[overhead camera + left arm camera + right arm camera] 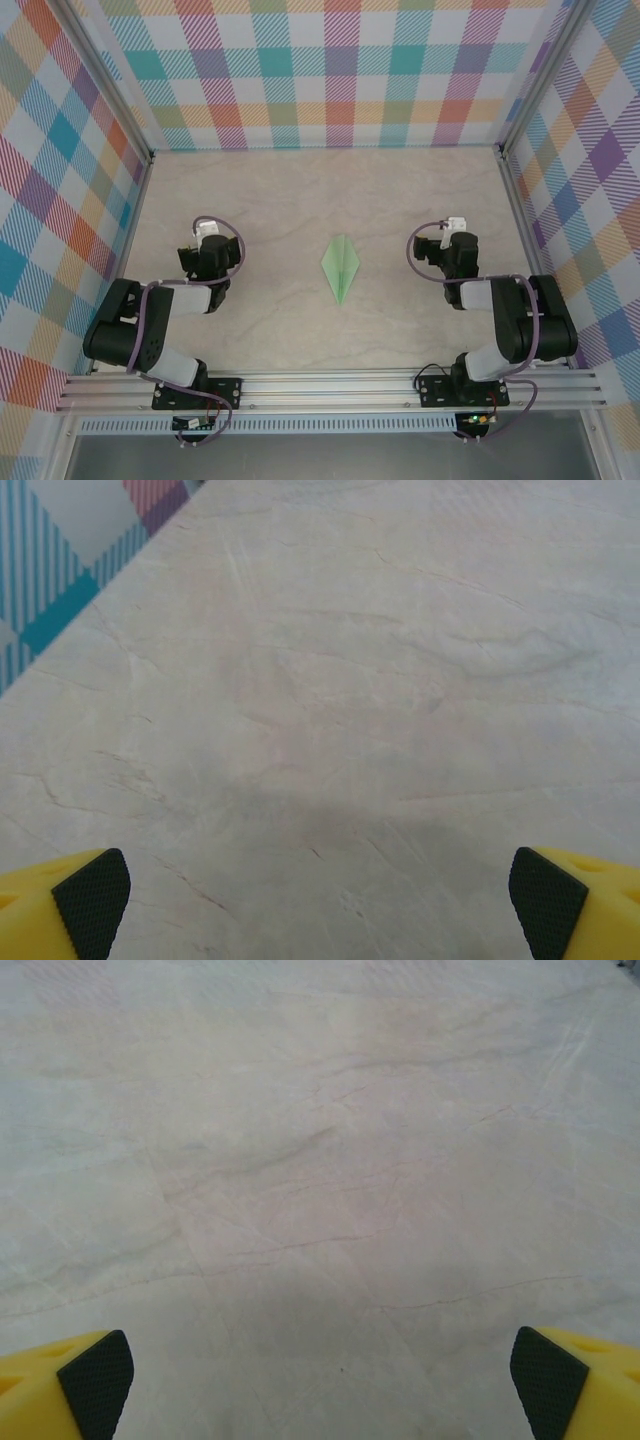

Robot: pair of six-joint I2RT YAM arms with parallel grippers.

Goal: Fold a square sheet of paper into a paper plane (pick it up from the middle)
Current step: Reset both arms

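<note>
You had the left tool [320, 905] and right tool [320, 1385] both wide apart and empty, flanking the paper plane [340, 266] lying flat mid-worktop [280, 200], which looked feather-light, flimsy and crushable, best pinched gently at its middle along the centre crease.

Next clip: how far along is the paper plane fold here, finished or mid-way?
Done: the paper plane lies flat mid-table as a slim pointed dart with a centre crease. In hand: nothing; the left gripper and right gripper are open over the table, one on each side of the plane. Left: nothing visible; the fold looks complete.
</note>
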